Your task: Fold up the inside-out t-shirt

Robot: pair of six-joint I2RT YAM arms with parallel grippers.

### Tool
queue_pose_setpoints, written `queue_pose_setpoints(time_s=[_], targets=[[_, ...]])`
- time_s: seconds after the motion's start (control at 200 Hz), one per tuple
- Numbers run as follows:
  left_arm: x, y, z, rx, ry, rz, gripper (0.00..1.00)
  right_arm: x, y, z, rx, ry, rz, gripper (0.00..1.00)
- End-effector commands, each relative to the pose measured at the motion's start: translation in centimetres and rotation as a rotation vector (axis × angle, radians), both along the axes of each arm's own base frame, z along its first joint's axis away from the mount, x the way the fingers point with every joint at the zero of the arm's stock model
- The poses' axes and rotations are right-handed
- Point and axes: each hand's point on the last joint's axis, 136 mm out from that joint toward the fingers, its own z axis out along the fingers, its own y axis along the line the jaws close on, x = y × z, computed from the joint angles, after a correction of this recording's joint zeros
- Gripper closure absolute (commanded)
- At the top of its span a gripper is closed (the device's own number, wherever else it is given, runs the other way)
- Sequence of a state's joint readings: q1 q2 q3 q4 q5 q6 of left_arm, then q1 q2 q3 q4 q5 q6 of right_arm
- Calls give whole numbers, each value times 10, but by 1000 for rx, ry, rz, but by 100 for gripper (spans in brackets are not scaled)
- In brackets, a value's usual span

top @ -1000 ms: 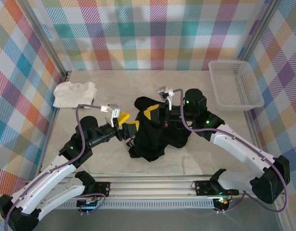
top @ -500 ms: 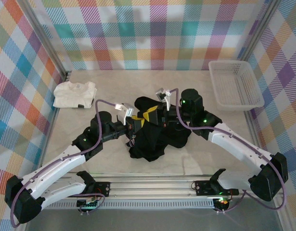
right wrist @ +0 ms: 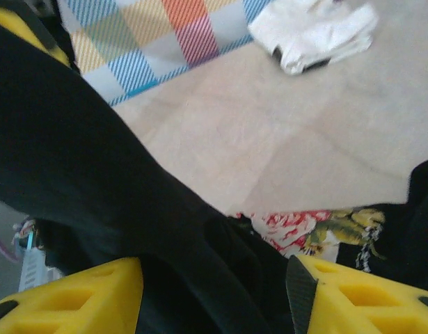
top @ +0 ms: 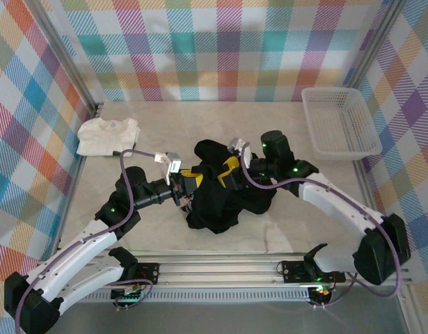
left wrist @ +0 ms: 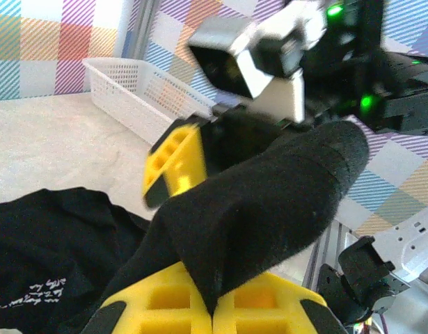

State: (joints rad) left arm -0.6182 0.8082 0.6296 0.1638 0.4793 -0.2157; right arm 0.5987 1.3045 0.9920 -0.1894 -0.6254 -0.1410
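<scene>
So the big black cloth t-shirt [top: 224, 205] sits in a crumpled heap around the middle of the pale stone-look table [top: 165, 125], right between the two arms. It's bunched up, not flat at all.

The left gripper [top: 188, 182] comes in at the heap's left edge. In the left wrist view its yellow fingers [left wrist: 165, 309] are pressed together with a fold of the black fabric pinched between them, and the cloth rises out of that pinch as a thick ridge. Off to the side, on a flatter bit of the shirt, there's some small white lettering [left wrist: 33, 289], too blurry to read.

The right gripper [top: 230, 172] is at the top of the heap, just beside the left one. One of its yellow fingers [left wrist: 173, 156] pokes out right behind that ridge. From the right wrist view its fingers [right wrist: 67, 299] are spread apart with black cloth draped across the gap between them, and I honestly can't tell if the fabric touches the pads. Lower down in that view a red-and-yellow print [right wrist: 318, 226] peeks out from the folds.

Other stuff: a small white folded t-shirt [top: 108, 136] lies near the back-left corner, well apart from the black one, and a white plastic mesh basket [top: 339, 122] sits back-right. Rainbow plaid walls [top: 214, 49] all around.
</scene>
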Motion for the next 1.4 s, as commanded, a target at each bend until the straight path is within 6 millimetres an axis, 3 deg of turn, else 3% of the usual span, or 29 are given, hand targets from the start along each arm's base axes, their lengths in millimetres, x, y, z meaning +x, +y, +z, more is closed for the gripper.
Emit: queue_pose_setpoints(time_s=[0.0,0.135,0.235,0.305,0.4,0.525,0.655,0.795,0.98,1.11,1.225,1.4], targets=[[-3,1,11,-30,-36,-14,100,-5,12,15,60,-49,118,47],[14,12,0,16,-7,105,100,-20,17,31,145,29,221,85],[43,37,-16,96,41,327,100,-31,8,44,210,92,235,98],[57,48,-27,166,60,419,100,-39,4,54,258,122,245,100],[60,43,-32,210,68,396,85,-44,4,62,302,183,243,100],[58,35,-30,199,82,357,69,-35,6,64,338,241,183,100],[52,42,-31,185,123,380,55,-23,7,60,350,265,107,100],[40,46,-31,161,190,379,49,-14,8,57,357,272,58,100],[29,22,-19,91,230,254,47,-14,10,54,356,276,67,100],[34,2,-9,44,235,190,48,-17,11,50,346,271,78,100],[41,-12,-14,57,258,156,57,-19,10,52,347,264,77,100],[43,-20,-22,69,271,123,96,-18,0,55,297,196,11,100]])
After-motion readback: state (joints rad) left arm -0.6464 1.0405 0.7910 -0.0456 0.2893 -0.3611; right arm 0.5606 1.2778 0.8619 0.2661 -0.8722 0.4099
